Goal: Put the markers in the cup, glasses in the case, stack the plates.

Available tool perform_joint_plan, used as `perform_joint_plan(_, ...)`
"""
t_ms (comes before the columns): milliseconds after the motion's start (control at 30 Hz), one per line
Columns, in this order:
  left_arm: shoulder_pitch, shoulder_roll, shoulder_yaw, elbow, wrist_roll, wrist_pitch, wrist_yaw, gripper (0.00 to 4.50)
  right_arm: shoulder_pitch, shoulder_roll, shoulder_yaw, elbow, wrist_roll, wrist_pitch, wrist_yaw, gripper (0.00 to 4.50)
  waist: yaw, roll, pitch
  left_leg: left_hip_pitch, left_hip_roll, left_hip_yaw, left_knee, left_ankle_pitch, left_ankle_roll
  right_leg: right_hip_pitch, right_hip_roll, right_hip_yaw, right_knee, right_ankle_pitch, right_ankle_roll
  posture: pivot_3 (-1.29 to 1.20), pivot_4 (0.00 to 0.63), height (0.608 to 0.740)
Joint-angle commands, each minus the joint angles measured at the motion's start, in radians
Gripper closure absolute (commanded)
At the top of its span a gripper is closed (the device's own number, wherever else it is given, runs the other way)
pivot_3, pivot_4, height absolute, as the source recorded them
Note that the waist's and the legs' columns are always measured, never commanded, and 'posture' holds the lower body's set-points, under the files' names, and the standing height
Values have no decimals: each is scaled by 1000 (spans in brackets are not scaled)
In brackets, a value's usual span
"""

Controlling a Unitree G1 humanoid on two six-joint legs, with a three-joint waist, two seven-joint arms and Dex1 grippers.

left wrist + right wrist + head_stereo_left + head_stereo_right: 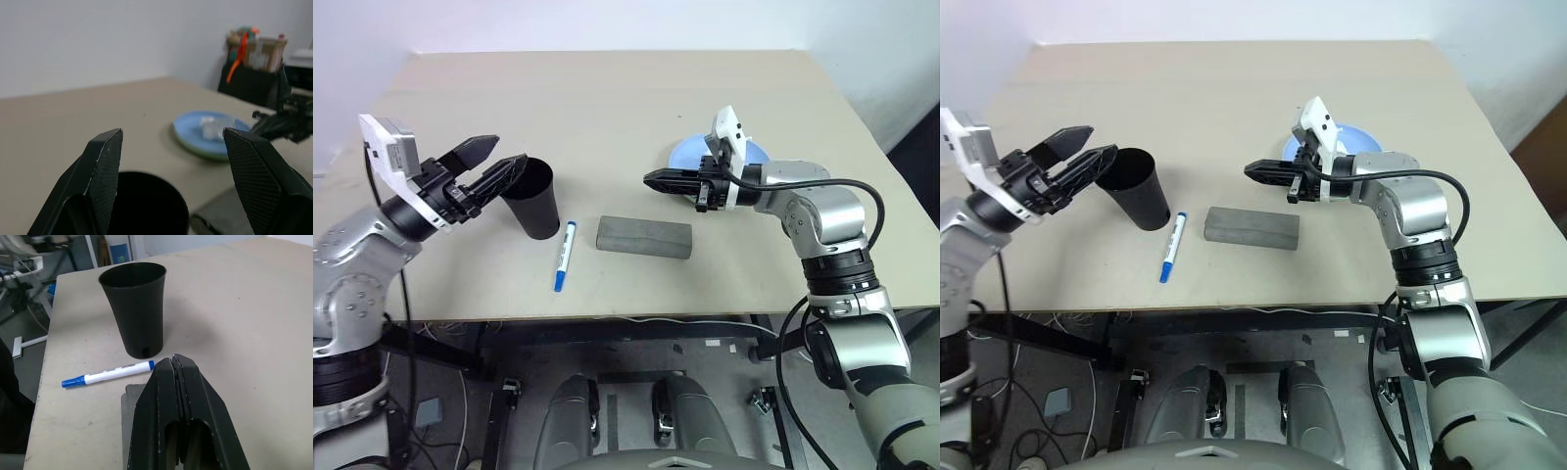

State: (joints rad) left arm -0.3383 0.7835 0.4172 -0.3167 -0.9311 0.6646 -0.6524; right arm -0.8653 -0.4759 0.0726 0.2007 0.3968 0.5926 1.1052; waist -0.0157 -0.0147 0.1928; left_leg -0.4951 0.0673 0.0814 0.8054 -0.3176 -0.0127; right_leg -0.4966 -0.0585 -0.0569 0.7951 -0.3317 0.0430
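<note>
Beige tabletop (607,108) spans the head views. On it, the black cup (534,201) stands upright toward the robot's left; the blue-capped marker (564,256) lies just beside its base, with the closed grey case (644,238) lying near the marker's other side. The left gripper (499,162) hovers at the cup's rim, jaws apart and empty. The right gripper (654,179) points left above the case, jaws pressed together, empty. Behind it lie the stacked plates (690,152), blue on top.

Left wrist view: spread fingers (105,171) frame the cup mouth; white tissue (215,126) rests on the blue plate.

Right wrist view: closed fingers (173,396) aim toward the cup and marker.
</note>
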Motion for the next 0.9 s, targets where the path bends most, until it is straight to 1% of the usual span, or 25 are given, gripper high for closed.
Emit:
perform_joint_plan(33, 31, 72, 84, -134, -132, 135, 80, 1074, -25, 2, -8, 2, 7, -14, 4, 4500, 0, 0, 0, 0, 0, 0, 0, 0, 0, 0, 0, 0, 0, 0, 0, 0, 150, 670)
perform_joint_plan(100, 65, 109, 103, -201, -169, 215, 170, 1074, -26, 3, -6, 8, 5, -17, 6, 4500, 0, 0, 0, 0, 0, 0, 0, 0, 0, 0, -2, 0, 0, 0, 0, 0, 150, 670)
perform_joint_plan(167, 105, 147, 107, -258, -206, 282, 225, 1074, -30, 4, -6, 15, 4, -20, 8, 4500, 0, 0, 0, 0, 0, 0, 0, 0, 0, 0, -2, 0, 0, 0, 0, 0, 150, 670)
perform_joint_plan(267, 159, 173, 104, -328, -314, 361, 323, 1074, -39, 6, -5, 26, 2, -25, 10, 4500, 1, 0, 0, 0, 0, -1, 0, 0, 0, 0, -2, 1, 0, 0, 0, 0, 150, 670)
perform_joint_plan(367, 191, 176, 75, -374, -352, 393, 414, 1074, -45, 7, -4, 34, 0, -29, 12, 4500, 2, 0, 0, 0, 0, -1, 0, 0, 0, 1, -2, 1, 0, 0, 0, 0, 150, 670)
perform_joint_plan(467, 198, 155, 14, -391, -322, 407, 513, 1074, -50, 5, 0, 38, -6, -35, 13, 4500, 2, 0, 0, 1, 0, -1, 0, 0, 0, 1, -2, 1, 0, 0, 0, 0, 150, 670)
perform_joint_plan(533, 200, 162, -37, -395, -312, 432, 548, 1074, -52, 4, -1, 37, -6, -34, 15, 4500, 2, 0, 0, 1, 0, -1, 0, 0, 0, 1, -2, 1, 0, 0, 0, 0, 150, 670)
perform_joint_plan(633, 202, 147, -109, -394, -277, 454, 611, 1074, -55, 4, -2, 37, -8, -34, 16, 4500, 2, 0, 0, 0, 0, -1, 0, 0, 0, 0, -2, 1, 0, 0, 0, 0, 150, 670)
perform_joint_plan(767, 166, 84, -208, -366, -188, 452, 682, 1074, -52, 1, -2, 34, -14, -39, 14, 4500, 3, 0, 0, 0, -1, 0, 0, 0, 0, 0, -2, 1, 0, 0, 0, 0, 150, 670)
perform_joint_plan(900, 108, 20, -274, -326, -95, 458, 736, 1074, -46, -2, -2, 27, -19, -37, 12, 4500, 5, 0, 0, 0, -1, -1, 0, 0, 0, 1, -2, 1, 0, 0, 0, 0, 150, 670)
